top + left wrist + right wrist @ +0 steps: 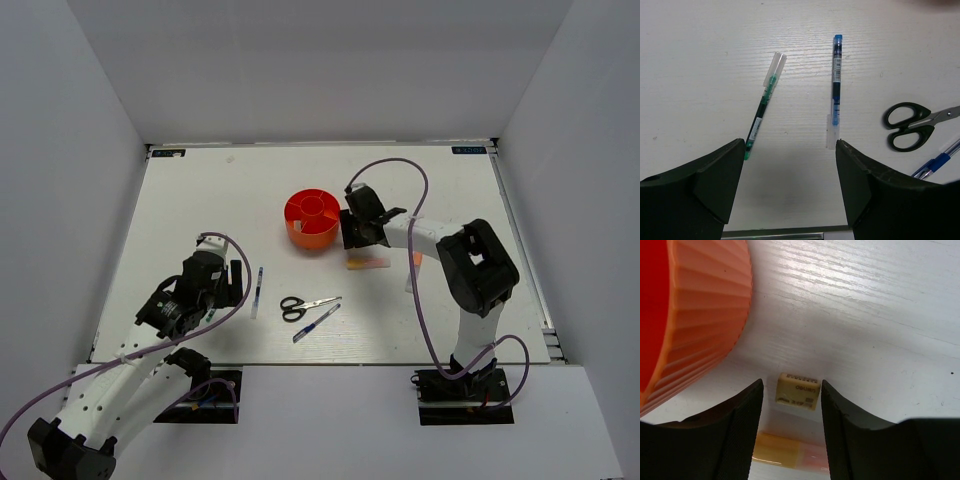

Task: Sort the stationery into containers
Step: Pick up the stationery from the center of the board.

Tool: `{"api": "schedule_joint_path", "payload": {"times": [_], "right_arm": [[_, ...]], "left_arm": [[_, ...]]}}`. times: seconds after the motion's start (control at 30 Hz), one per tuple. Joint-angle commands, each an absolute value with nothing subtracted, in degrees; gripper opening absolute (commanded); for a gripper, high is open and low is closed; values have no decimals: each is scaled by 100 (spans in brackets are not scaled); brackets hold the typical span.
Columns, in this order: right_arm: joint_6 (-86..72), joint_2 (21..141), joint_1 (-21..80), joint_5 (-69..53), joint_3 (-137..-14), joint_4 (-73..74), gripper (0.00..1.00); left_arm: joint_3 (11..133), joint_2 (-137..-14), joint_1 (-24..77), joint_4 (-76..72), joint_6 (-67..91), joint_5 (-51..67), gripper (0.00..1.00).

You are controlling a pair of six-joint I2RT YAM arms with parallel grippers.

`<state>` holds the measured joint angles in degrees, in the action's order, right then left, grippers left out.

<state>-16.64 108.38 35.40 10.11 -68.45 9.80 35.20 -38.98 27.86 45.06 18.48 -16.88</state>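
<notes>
My right end effector, parted slightly wider than the tan eraser, has a finger on either side of it. The eraser lies flat on the tabletop, near the orange organiser. I judge it light, slightly soft and grippy, best pinched across its long sides. My left end effector gapes wide near the green pen.

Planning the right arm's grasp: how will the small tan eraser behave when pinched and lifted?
The eraser is a flat-sided block, so it likely won't roll and should be light. Its matte faces probably grip well. Lying inside the open right tool, it might twist if pinched off-centre.
</notes>
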Motion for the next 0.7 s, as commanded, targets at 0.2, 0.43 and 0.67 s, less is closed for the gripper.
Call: {"api": "schedule_joint_path", "payload": {"times": [0.2,0.43,0.67], "right_arm": [[-1863,10942,3551,1380,-6601,861,46],[-1872,10916,3551,1468,-6355,932,38],[-1426,10093,3542,1293,-6197,1020,3]], "left_arm": [[3516,-3823,2760,4535,1837,-1687,83],[3524,-3788,2760,4526,1846,-1714,83],[3507,-3771,2760,4526,1854,-1749,83]]}}
